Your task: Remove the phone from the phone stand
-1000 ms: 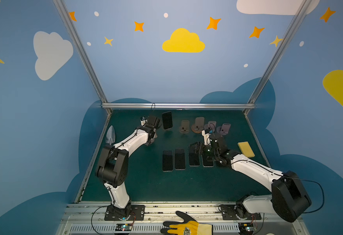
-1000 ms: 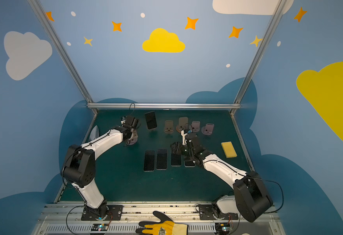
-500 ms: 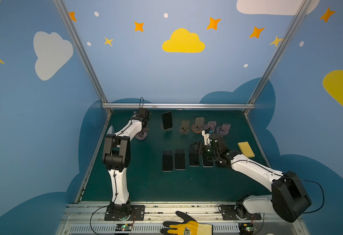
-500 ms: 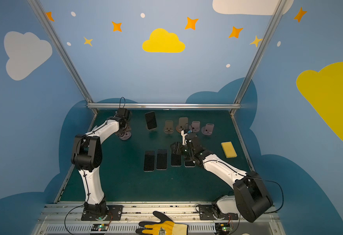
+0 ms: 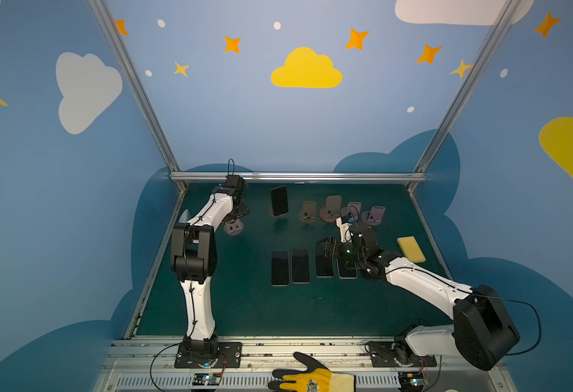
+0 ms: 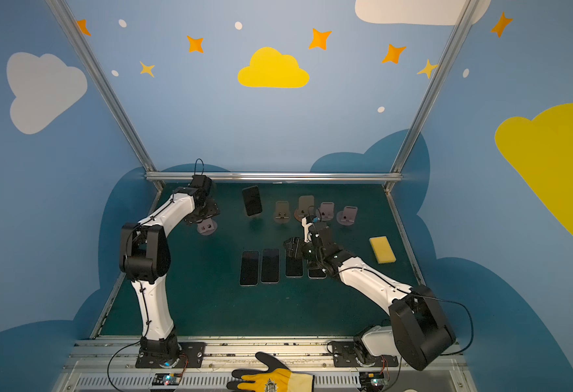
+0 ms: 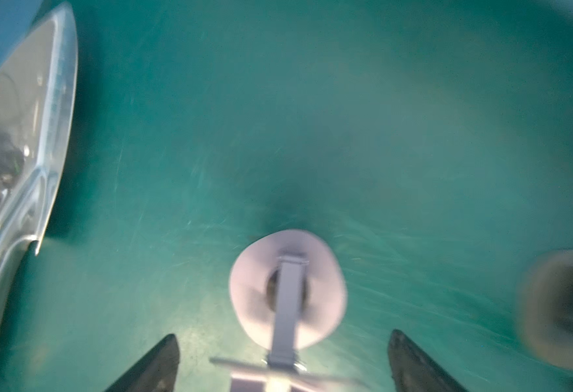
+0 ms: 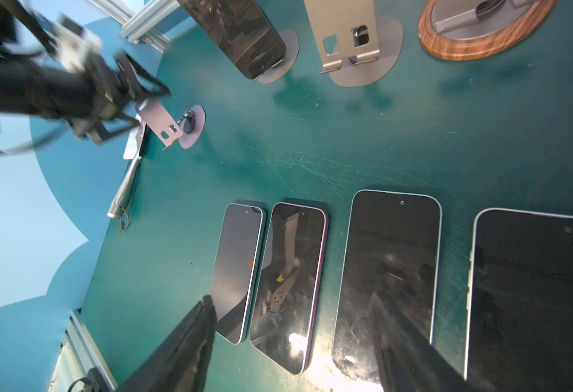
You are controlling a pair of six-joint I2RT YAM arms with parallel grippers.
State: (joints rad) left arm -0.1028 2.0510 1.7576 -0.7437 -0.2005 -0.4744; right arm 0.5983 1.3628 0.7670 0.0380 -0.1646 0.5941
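Left gripper (image 7: 283, 335) is spread wide, one finger (image 7: 156, 363) on either side of the lilac stand (image 7: 254, 292), and we see no contact and nothing held. That stand is empty and sits at the far left of the table (image 5: 244, 312). Phone (image 5: 279, 201) is upright on its grey stand (image 8: 286, 47) in the back row, just right of the left gripper and clear of both grippers. Right gripper (image 5: 326, 247) is over the row of flat phones (image 5: 280, 268) mid-table. In its wrist view we see the fingers apart, nothing between them, a flat phone beneath; we can't tell if it touches. Other empty stands (image 5: 308, 212) line up to the right of the phone. Sponge (image 5: 410, 249) lies near the right edge.
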